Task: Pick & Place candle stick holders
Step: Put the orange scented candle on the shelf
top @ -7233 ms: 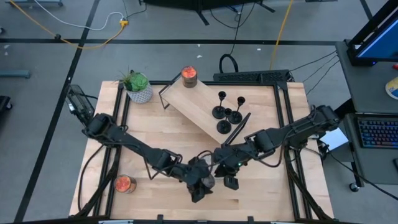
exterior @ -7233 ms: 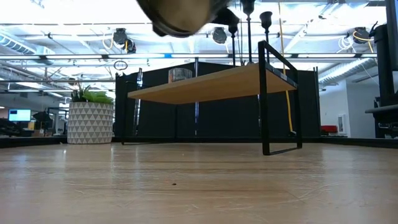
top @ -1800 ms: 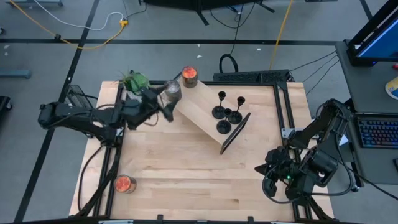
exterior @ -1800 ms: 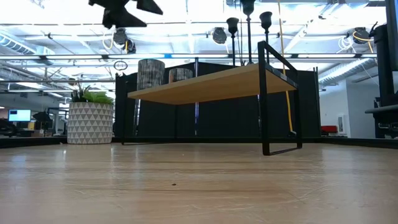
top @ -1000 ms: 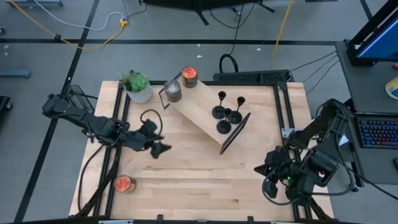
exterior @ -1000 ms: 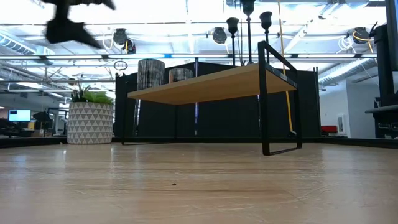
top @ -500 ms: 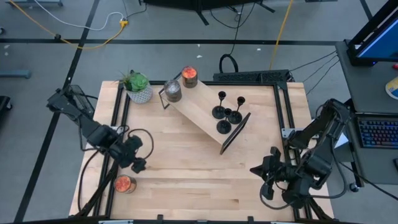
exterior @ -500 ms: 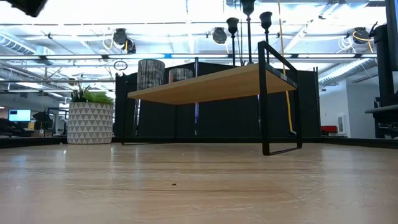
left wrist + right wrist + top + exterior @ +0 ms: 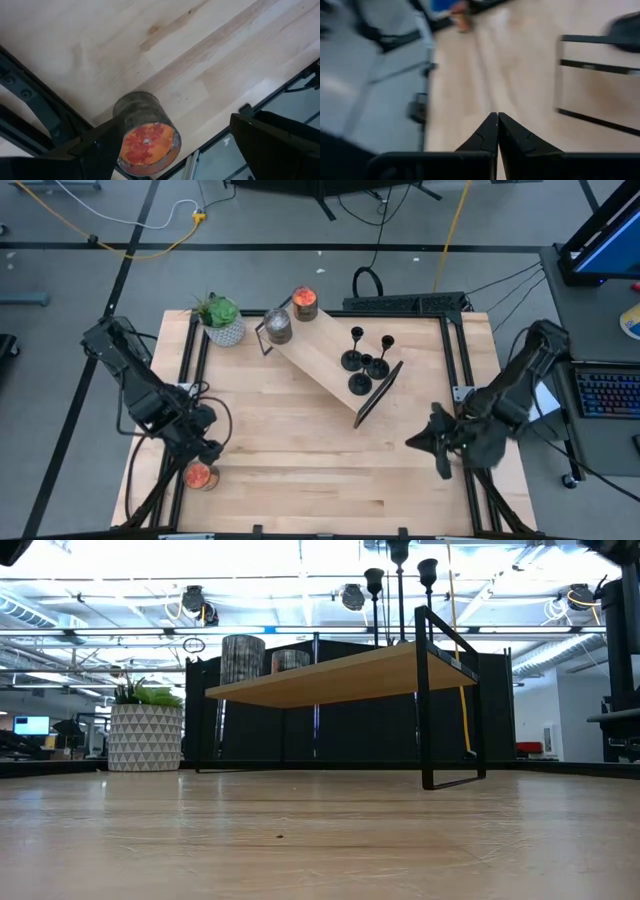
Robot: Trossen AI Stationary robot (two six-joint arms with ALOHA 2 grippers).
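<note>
Several black candle stick holders (image 9: 365, 360) stand on their round bases on the slanted wooden shelf (image 9: 320, 350); the low view shows their thin stems and cup tops (image 9: 400, 554). My left gripper (image 9: 205, 452) hangs open near the table's near left corner, pointing down above a red-topped candle jar (image 9: 198, 475). In the left wrist view the jar (image 9: 146, 134) shows between the spread fingers of my left gripper (image 9: 175, 126), untouched. My right gripper (image 9: 425, 445) is shut and holds nothing by the table's near right side; its closed tips (image 9: 497, 117) point across the table.
A grey candle jar (image 9: 277, 327) and a red-topped candle (image 9: 304, 303) stand on the shelf's far left end. A potted plant (image 9: 222, 318) sits at the far left corner. Black frame rails (image 9: 190, 370) run along the table's edges. Bare wood (image 9: 300, 450) lies in the near middle.
My left gripper has swung from the table's near middle toward the near left corner, tipping to point down over the red-topped candle jar, and stays open. My right arm has shifted a little toward the far edge and turned, its gripper still shut.
</note>
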